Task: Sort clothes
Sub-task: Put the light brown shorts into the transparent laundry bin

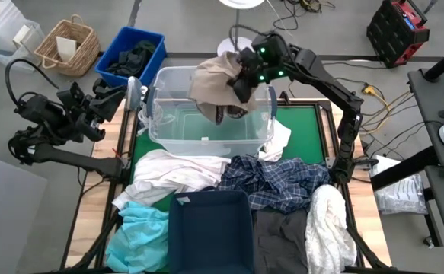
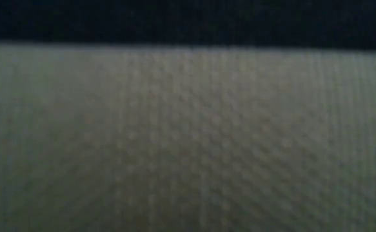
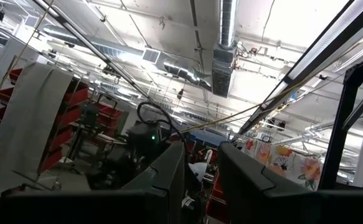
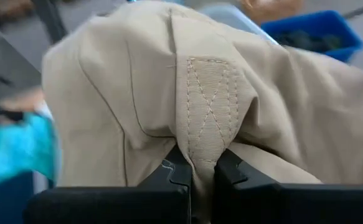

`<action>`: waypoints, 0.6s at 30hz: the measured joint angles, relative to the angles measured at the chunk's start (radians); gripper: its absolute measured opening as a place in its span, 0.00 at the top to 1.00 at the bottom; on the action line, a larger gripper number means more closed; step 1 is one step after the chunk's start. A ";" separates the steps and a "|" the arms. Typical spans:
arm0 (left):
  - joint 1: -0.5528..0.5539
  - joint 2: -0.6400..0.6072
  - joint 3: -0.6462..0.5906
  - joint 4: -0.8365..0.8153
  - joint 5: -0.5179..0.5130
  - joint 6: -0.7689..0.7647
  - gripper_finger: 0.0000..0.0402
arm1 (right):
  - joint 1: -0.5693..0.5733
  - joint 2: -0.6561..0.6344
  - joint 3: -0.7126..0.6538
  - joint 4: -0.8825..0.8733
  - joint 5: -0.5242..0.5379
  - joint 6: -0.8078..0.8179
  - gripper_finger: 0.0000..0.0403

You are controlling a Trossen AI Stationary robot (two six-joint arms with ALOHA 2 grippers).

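Observation:
My right gripper (image 1: 241, 80) is shut on a beige garment (image 1: 214, 87) held over the far part of the clear plastic tub (image 1: 206, 133). On the near half of the table lie a white garment (image 1: 176, 171), a blue-and-white plaid shirt (image 1: 279, 183), a teal garment (image 1: 142, 232), a dark grey one (image 1: 279, 240) and a fluffy white one (image 1: 328, 228). My left gripper (image 1: 126, 93) waits at the table's left edge, open and tipped upward, with nothing between its fingers (image 3: 169, 177). Pale cloth close to the lens fills the low view. My right gripper pinches a bunched fold of the beige garment between its two fingers, at a cross-stitched reinforcing patch (image 4: 206, 140). The fingers slant down from the table's far right. The garment (image 4: 119, 93) drapes around and below the fingers, lifted above the tub.
A navy fabric bin (image 1: 210, 232) stands at the near edge between the teal and dark grey garments. Behind the table's far left are a blue crate (image 1: 130, 55) of dark items and a wicker basket (image 1: 68, 46). More white cloth (image 1: 279, 141) lies beside the tub's right wall.

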 joint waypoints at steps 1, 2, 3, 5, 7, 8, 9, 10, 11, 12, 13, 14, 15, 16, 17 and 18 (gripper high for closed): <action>0.000 0.000 0.000 0.000 0.000 0.000 0.81 | 0.004 0.000 0.000 -0.027 0.030 -0.023 0.97; 0.000 0.000 0.000 0.000 0.000 0.000 0.81 | 0.008 0.000 0.000 -0.054 0.057 -0.044 0.97; 0.000 0.000 0.000 0.000 0.000 0.000 0.81 | 0.010 0.000 0.000 -0.079 0.076 -0.060 0.97; 0.000 0.000 0.000 0.000 0.000 0.000 0.81 | 0.012 0.000 0.000 -0.122 0.089 -0.084 0.97; 0.000 0.000 0.000 0.000 0.000 0.000 0.81 | 0.016 0.000 -0.001 -0.147 0.094 -0.085 0.97; 0.000 0.000 0.000 0.000 0.000 0.000 0.81 | 0.018 0.001 -0.002 -0.151 0.106 -0.086 0.97; 0.000 0.000 0.000 0.000 0.000 0.000 0.81 | 0.022 0.002 -0.002 -0.151 0.121 -0.087 0.97; 0.000 0.000 0.000 0.000 0.000 0.000 0.81 | 0.023 0.002 -0.002 -0.151 0.135 -0.094 0.97; 0.000 0.000 0.000 0.000 0.000 0.000 0.81 | 0.024 0.002 -0.002 -0.151 0.149 -0.104 0.97; 0.000 0.000 0.000 0.000 0.000 0.000 0.81 | 0.027 0.002 -0.002 -0.151 0.163 -0.115 0.97; 0.000 0.000 0.000 0.000 0.000 0.000 0.81 | 0.028 0.002 -0.002 -0.151 0.178 -0.127 0.97; 0.000 0.000 0.000 0.000 0.000 0.000 0.81 | 0.029 0.003 -0.002 -0.152 0.193 -0.135 0.97; 0.000 0.001 0.000 0.000 0.000 0.000 0.81 | 0.032 0.005 -0.002 -0.152 0.210 -0.146 0.97; 0.000 0.001 0.000 0.000 0.000 0.000 0.81 | 0.032 0.006 -0.002 -0.152 0.229 -0.157 0.97; 0.000 0.001 0.000 -0.001 0.000 0.000 0.81 | 0.032 0.007 -0.002 -0.152 0.253 -0.174 0.97; 0.000 0.002 0.000 -0.001 0.000 0.000 0.81 | 0.033 0.007 -0.003 -0.152 0.279 -0.196 0.97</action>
